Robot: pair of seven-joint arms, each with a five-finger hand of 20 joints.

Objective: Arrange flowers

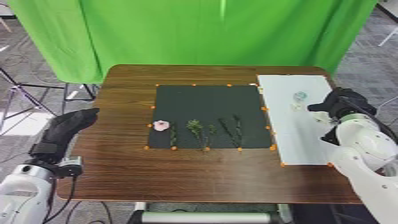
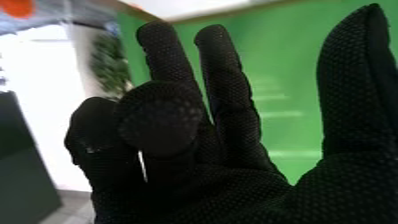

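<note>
So, you seem ready to pick. Your right hand point(image 1: 342, 103) and left hand point(image 1: 73, 121) have open fingers. The pink flower point(image 1: 161, 125) lies on the dark mat point(image 1: 209, 102); gently grab it next.

On table point(image 1: 204, 175): mat point(image 1: 209, 100) mid-surface, sheet point(image 1: 284, 145) to its right. On mat's front half: flower point(image 1: 161, 125) by left edge, then sprigs point(image 1: 195, 127), then stems point(image 1: 238, 129) further right. On sheet's rear half: small item point(image 1: 299, 95), too small to identify.
</note>
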